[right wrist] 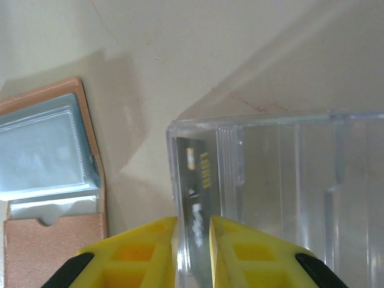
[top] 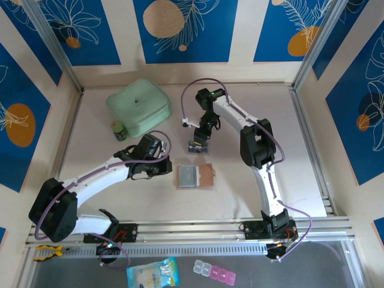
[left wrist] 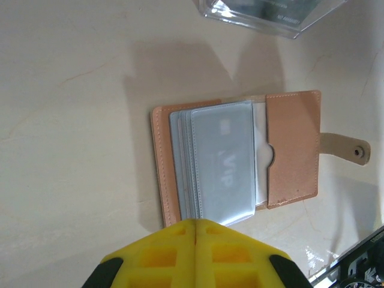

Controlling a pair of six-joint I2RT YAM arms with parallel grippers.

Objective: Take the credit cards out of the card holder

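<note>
The holder [left wrist: 294,144] lies open and flat on the pale, faintly veined table [left wrist: 72,120]. It is tan-pink stitched leather with a curved-notch pocket, and its small snap tab [left wrist: 345,148] sticks out to one side. A stack of cloudy grey plastic sleeves [left wrist: 222,162] is fanned over its other half, and the top one shows faint pale letters, "VIP".

The left gripper [left wrist: 196,240] hovers just beside the holder's sleeve edge. Its yellow ribbed fingers are pressed together and hold nothing.

Just beyond the holder stands a clear hard-plastic box [right wrist: 288,180] with moulded slots. A dark card [right wrist: 195,198] stands upright in it; its yellowish print is too blurred to read. The right gripper [right wrist: 193,225] straddles that card with a narrow gap. The pads do not press the card.

A mint-green rounded case [top: 139,105] sits well beyond the holder.
</note>
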